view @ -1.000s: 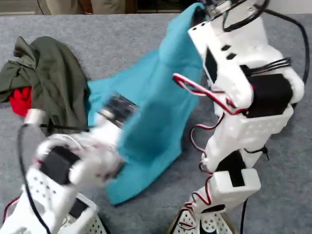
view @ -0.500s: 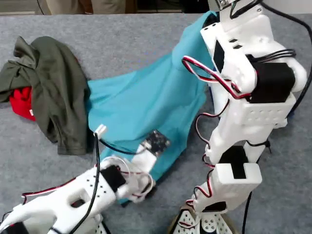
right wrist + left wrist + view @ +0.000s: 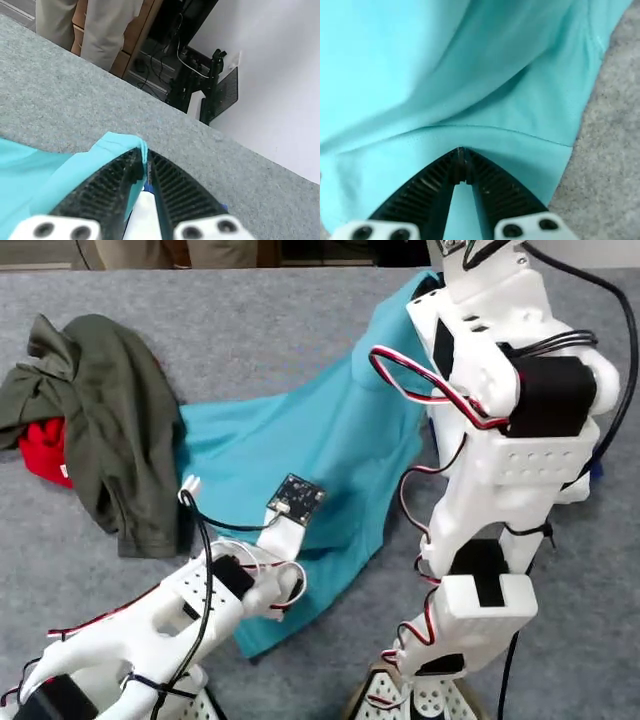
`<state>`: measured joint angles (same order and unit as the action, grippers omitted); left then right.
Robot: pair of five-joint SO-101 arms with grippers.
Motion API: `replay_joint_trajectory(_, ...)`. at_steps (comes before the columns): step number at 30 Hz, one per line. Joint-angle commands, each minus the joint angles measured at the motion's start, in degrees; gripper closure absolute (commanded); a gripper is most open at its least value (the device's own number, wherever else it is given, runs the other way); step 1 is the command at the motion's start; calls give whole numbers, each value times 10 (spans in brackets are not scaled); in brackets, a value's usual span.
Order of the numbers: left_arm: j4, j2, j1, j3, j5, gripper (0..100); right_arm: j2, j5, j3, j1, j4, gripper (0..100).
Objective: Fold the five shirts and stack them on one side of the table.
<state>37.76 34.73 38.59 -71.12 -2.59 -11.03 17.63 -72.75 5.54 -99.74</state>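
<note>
A teal shirt (image 3: 300, 440) lies spread across the middle of the grey table (image 3: 250, 330), stretched from its near edge by the left arm up to a far right corner that hangs raised off the surface beside the tall right arm. The left gripper (image 3: 462, 167) sits low at the near side of the cloth, just inside the hem. Its fingers (image 3: 420, 195) are clenched tip to tip just over the teal fabric, and bare table shows just beyond the hem. The right gripper (image 3: 145, 167) is up at the far right. Its fingers (image 3: 175, 195) are pinched together with a bunched corner of the same shirt caught between them, and the fabric drapes from there down towards the middle of the table. To the left, an olive shirt (image 3: 110, 410) lies crumpled in a heap, its right edge touching the teal shirt's left side. A red shirt (image 3: 40, 450) peeks out from under the olive one at the far left edge.
</note>
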Motion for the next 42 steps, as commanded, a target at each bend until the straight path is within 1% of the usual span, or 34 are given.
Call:
replay_joint_trajectory(1,10,0,-4,18,-7,962,5,-4,0,-9,-3,998)
replay_joint_trajectory(3,44,0,-5,29,-18,874,5,-4,0,-10,-3,998)
replay_joint_trajectory(6,127,-7,-6,48,-113,681,3,-4,1,-21,-3,998)
replay_joint_trajectory(7,147,-7,0,48,-134,664,3,-4,1,-21,-3,998)
replay_joint_trajectory(10,147,-7,54,35,-123,696,3,-4,1,-29,-3,998)
replay_joint_trajectory(12,132,-7,79,32,-98,753,3,-4,1,-32,1,998)
replay_joint_trajectory(14,124,-7,95,29,-68,860,3,-4,1,-34,1,997)
replay_joint_trajectory(16,124,-7,105,29,-46,989,3,-4,1,-44,0,997)
replay_joint_trajectory(18,127,-8,105,27,-44,963,3,-4,1,-51,-2,997)
replay_joint_trajectory(19,125,-12,105,26,-44,981,3,-4,1,-57,-3,997)
replay_joint_trajectory(22,128,-20,99,30,-44,983,4,-4,1,-72,-3,997)
replay_joint_trajectory(24,149,-17,61,55,-42,982,7,-4,1,-78,-3,997)
replay_joint_trajectory(25,181,-11,33,87,-41,982,7,-4,0,-79,-3,997)
replay_joint_trajectory(28,328,29,-58,233,-40,982,7,-4,-2,-91,-3,997)
replay_joint_trajectory(30,423,72,-98,356,-40,982,7,-4,1,-101,-4,997)
replay_joint_trajectory(32,485,109,-125,472,-39,982,7,-4,1,-109,-4,997)
replay_joint_trajectory(34,523,138,-144,578,-35,982,6,-4,1,-111,-4,997)
replay_joint_trajectory(36,548,154,-159,685,-11,982,7,-4,0,-109,-4,997)
replay_joint_trajectory(42,556,156,-221,983,-6,982,8,-4,-3,-108,-24,997)
